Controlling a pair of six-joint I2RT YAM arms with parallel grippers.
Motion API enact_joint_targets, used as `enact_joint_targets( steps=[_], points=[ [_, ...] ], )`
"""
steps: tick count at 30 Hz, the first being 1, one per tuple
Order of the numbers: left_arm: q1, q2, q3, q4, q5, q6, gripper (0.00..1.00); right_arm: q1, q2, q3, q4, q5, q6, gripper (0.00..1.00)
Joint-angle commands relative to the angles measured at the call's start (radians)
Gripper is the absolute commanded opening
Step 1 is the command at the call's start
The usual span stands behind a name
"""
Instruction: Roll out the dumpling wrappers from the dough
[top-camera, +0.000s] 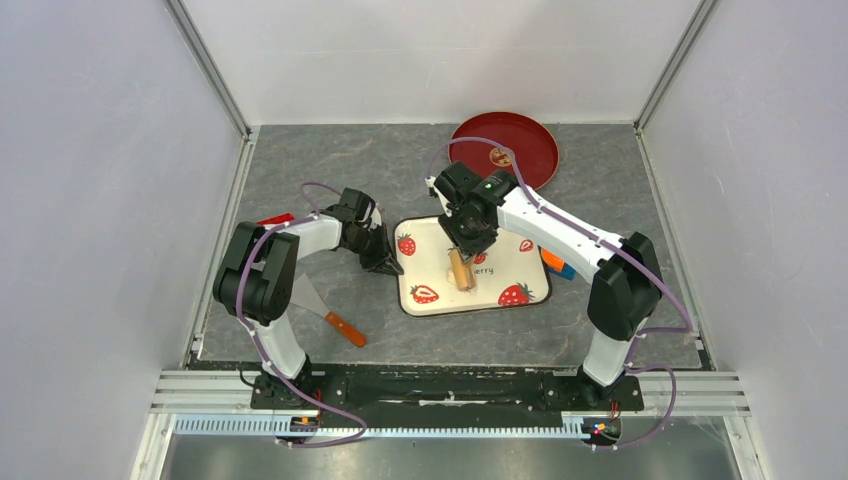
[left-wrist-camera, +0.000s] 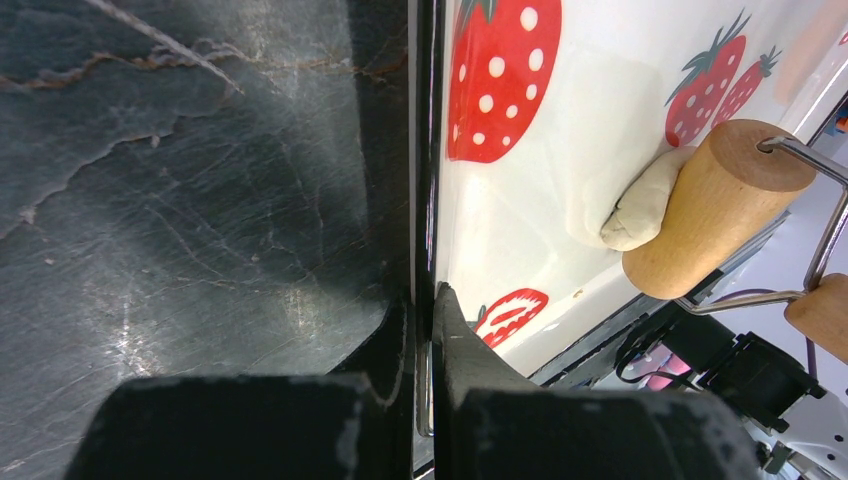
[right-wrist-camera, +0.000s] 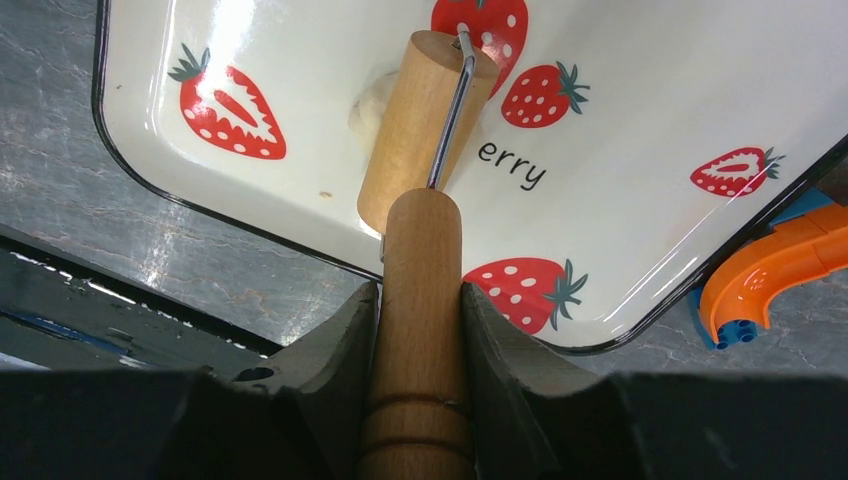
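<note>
A pale dough lump (left-wrist-camera: 640, 205) lies on the white strawberry tray (top-camera: 430, 262), pressed against the wooden drum of a small roller (left-wrist-camera: 715, 205). In the right wrist view only a sliver of the dough (right-wrist-camera: 372, 100) shows left of the drum (right-wrist-camera: 420, 120). My right gripper (right-wrist-camera: 420, 295) is shut on the roller's wooden handle, above the tray's middle (top-camera: 468, 240). My left gripper (left-wrist-camera: 425, 300) is shut on the tray's black left rim (top-camera: 385, 262). No dumpling wrappers are in view.
A red plate (top-camera: 520, 140) with a gold emblem sits at the back right. A scraper with an orange handle (top-camera: 345, 328) lies near the left arm's base, and a small red item (top-camera: 275, 219) lies behind that arm. An orange and blue piece (right-wrist-camera: 775, 270) rests by the tray's right edge.
</note>
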Motion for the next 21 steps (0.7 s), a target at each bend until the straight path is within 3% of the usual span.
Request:
enact_joint_targets(
  steps=[1, 21],
  points=[
    [-0.049, 0.08, -0.029, -0.013, -0.127, 0.036, 0.02, 0.072, 0.162, -0.078, 0.197, -0.381, 0.072, 0.0],
    [-0.054, 0.08, -0.025, -0.019, -0.13, 0.037, 0.02, 0.071, 0.176, -0.071, 0.184, -0.352, 0.067, 0.0]
  ],
)
